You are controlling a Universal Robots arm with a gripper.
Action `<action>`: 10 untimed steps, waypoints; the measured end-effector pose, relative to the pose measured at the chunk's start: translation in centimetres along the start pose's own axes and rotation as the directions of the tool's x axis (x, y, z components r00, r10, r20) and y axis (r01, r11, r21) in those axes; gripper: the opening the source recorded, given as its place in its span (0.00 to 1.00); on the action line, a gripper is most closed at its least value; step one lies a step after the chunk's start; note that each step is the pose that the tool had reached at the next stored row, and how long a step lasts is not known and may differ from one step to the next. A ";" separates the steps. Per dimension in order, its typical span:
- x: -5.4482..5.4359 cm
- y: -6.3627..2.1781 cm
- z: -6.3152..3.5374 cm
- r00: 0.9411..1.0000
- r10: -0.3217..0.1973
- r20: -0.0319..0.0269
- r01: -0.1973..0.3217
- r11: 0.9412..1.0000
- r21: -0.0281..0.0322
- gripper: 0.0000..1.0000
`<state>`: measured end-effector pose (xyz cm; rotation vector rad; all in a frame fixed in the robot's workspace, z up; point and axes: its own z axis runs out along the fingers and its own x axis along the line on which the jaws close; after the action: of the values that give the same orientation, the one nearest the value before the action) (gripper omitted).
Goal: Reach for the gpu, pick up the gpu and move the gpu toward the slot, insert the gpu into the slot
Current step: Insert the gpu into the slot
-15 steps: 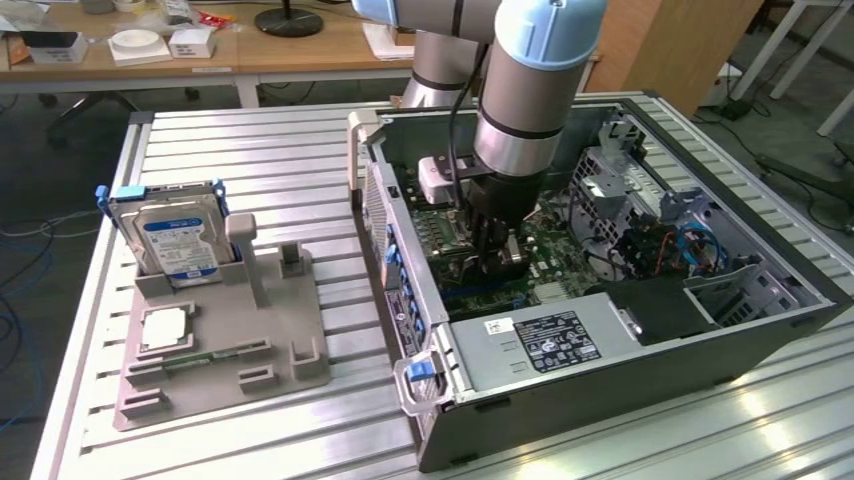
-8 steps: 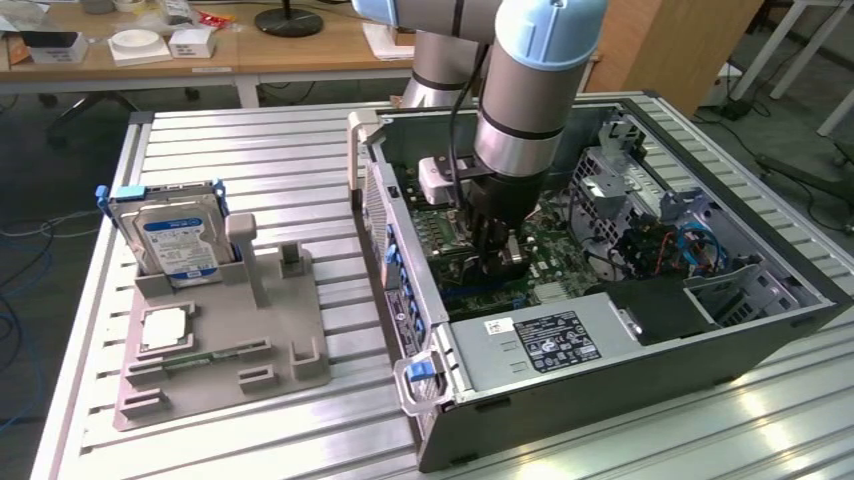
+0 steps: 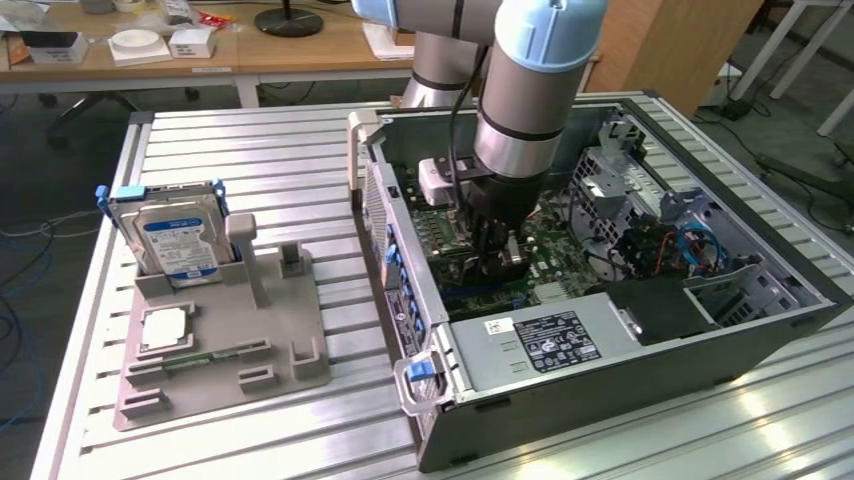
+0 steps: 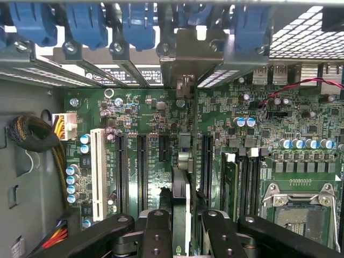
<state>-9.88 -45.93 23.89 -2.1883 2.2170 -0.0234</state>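
Note:
My gripper (image 3: 501, 262) reaches down inside the open computer case (image 3: 747, 310), over the green motherboard (image 4: 161, 107). Its two black fingers (image 4: 157, 234) are shut on the gpu (image 4: 181, 207). The wrist view catches the card edge-on, a thin dark card running away from the fingers. The card's silver bracket (image 4: 185, 51) stands at the case's rear openings. The card stands upright, low over the board, between long black connector strips (image 4: 142, 172). The slot lies under the card's edge and is hidden by it, so I cannot tell whether the card is seated.
A white connector strip (image 4: 98, 172), memory sticks (image 4: 231, 183) and the silver processor socket (image 4: 301, 201) flank the card. Blue latches (image 4: 86, 21) line the rear wall. Outside the case, a grey fixture (image 3: 220, 350) holds a blue-labelled hard drive (image 3: 180, 240) and a processor chip (image 3: 163, 327).

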 end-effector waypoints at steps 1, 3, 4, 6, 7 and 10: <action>0.0 0.00 0.04 1.000 0.000 0.000 0.000 1.000 0.000 0.26; 0.0 0.00 0.11 1.000 0.000 0.000 0.000 1.000 0.000 0.26; 0.0 0.00 0.15 1.000 0.000 0.000 0.000 1.000 0.000 0.26; 0.0 0.00 0.17 1.000 0.000 0.000 0.000 1.000 0.000 0.26; 0.0 0.00 0.17 1.000 0.000 0.000 0.000 1.000 0.000 0.26; 0.0 0.00 0.18 1.000 0.000 0.000 0.000 1.000 0.000 0.26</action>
<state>-9.87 -45.93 23.70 -2.1881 2.2168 -0.0232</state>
